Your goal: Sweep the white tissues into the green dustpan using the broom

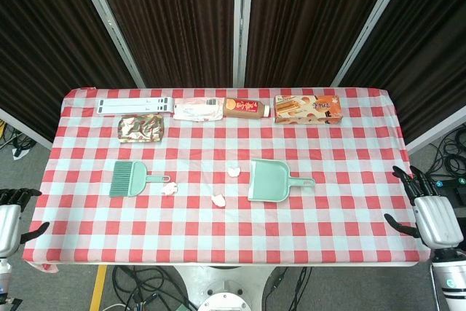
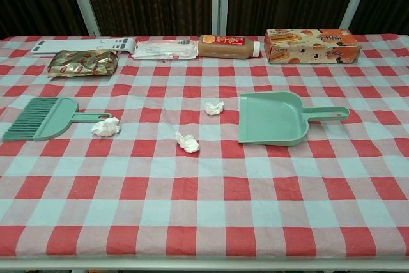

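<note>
Left robot hand (image 1: pixel 13 213) and right robot hand (image 1: pixel 429 209): fingers spread, holding nothing, off the bench's (image 2: pixel 211 222) ends. Green plastic broom (image 2: pixel 45 118) lay nearer the left; green plastic dustpan (image 2: pixel 275 117) nearer the right; three crumpled white tissues (image 2: pixel 187 142) between.

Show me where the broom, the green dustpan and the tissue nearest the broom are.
broom (image 2: pixel 39 118), chest view, on the bristle head.
green dustpan (image 2: pixel 271 118), chest view, on the flat pan floor.
tissue nearest the broom (image 2: pixel 105 127), chest view, on the middle of the crumpled wad.
</note>
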You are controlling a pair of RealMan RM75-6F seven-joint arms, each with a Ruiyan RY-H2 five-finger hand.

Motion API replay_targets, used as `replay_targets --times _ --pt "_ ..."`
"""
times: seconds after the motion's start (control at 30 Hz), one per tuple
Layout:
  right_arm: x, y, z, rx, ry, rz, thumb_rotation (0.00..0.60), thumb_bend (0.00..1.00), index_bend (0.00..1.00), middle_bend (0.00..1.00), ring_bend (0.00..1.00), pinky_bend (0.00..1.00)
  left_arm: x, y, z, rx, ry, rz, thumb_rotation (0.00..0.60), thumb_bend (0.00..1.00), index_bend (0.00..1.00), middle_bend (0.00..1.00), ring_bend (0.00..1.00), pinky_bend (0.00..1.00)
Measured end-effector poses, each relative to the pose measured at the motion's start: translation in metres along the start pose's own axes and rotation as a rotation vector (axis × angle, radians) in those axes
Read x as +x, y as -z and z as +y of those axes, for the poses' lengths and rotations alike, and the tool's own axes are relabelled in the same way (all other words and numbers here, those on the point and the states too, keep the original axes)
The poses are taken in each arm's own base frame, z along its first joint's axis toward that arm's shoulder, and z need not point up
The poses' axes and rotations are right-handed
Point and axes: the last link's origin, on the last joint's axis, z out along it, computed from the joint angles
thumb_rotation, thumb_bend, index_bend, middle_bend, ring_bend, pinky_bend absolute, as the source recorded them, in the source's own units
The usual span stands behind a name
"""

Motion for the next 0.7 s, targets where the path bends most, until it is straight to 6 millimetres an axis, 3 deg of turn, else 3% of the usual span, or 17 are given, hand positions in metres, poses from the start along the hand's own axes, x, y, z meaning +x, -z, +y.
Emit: replay_targets --times 0.4,0.5,0.7 --pt "0.002 0.007 -0.002 -0.003 0.001 0.007 0.6 0.12 0.03 0.18 0.02 0.1 0.0 -0.006 0.004 -0.028 -0.081 -0.011 0.6 0.11 0.34 0.33 0.27 0.21" --pt "0.005 0.005 -0.002 0.003 0.012 0.005 0.6 0.12 0.03 0.18 0.02 0.1 0.0 -0.015 0.008 -0.037 -0.064 -0.026 0.6 0.11 0.34 0.33 0.27 0.22" --pt "0.013 -0.009 -0.007 0.039 0.039 0.022 0.6 0.12 0.03 0.18 0.02 0.1 0.005 -0.051 0.029 -0.117 -0.006 -0.03 0.6 0.12 0.37 0.34 0.27 0.22"
